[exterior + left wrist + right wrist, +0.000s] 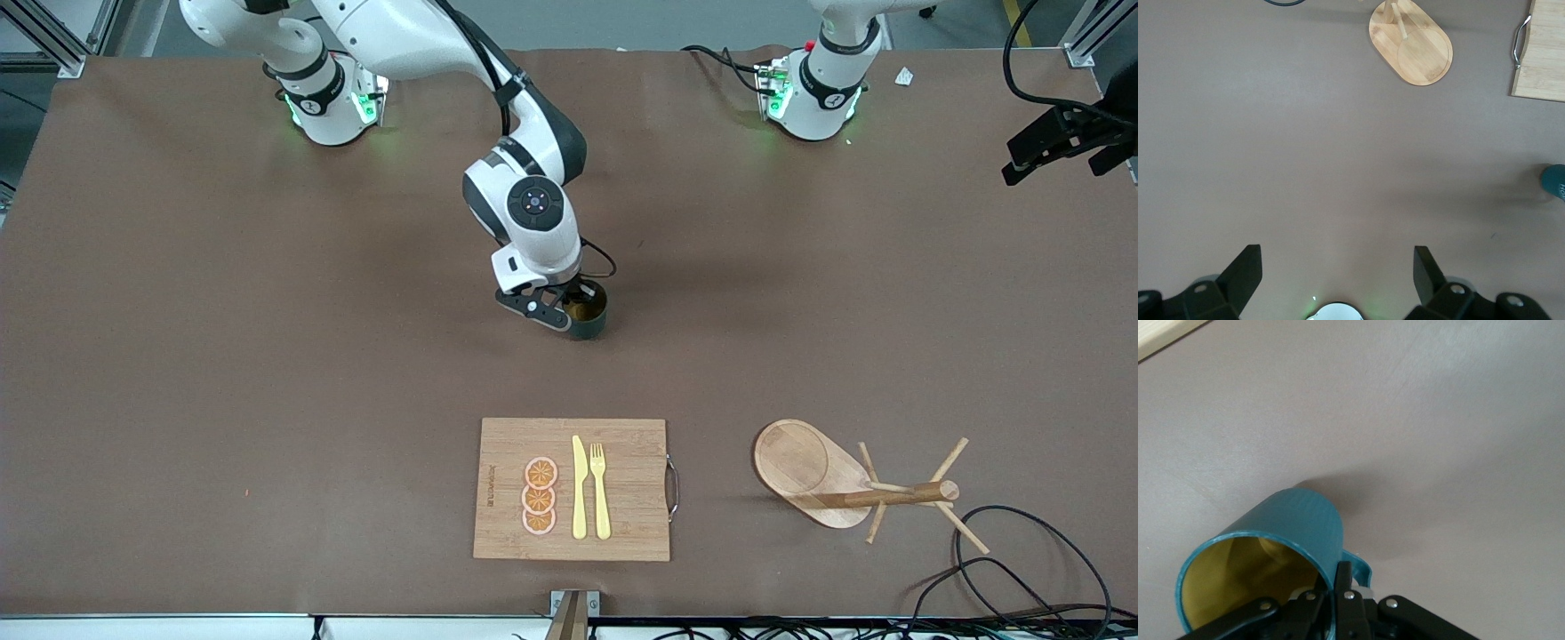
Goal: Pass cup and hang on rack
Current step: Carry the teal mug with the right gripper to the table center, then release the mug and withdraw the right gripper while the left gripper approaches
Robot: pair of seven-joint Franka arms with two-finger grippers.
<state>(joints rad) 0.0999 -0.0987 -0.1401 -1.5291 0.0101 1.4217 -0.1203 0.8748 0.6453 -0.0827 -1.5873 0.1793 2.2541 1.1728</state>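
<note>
Front view shows the right claw pinching the cup by its rim mid-surface; the left claw, spread, waits. Next: hand over, then the rack.

A: Any writing you can read here?
B: Not really. The cutting board has a small dark mark along one edge, and the cup bears white letters, both illegible.

Even, soft overhead light fills the room. The cup throws a faint blurred shadow on the table. Green lamps glow at both arm bases. No glare; the wrist views look slightly soft.
</note>
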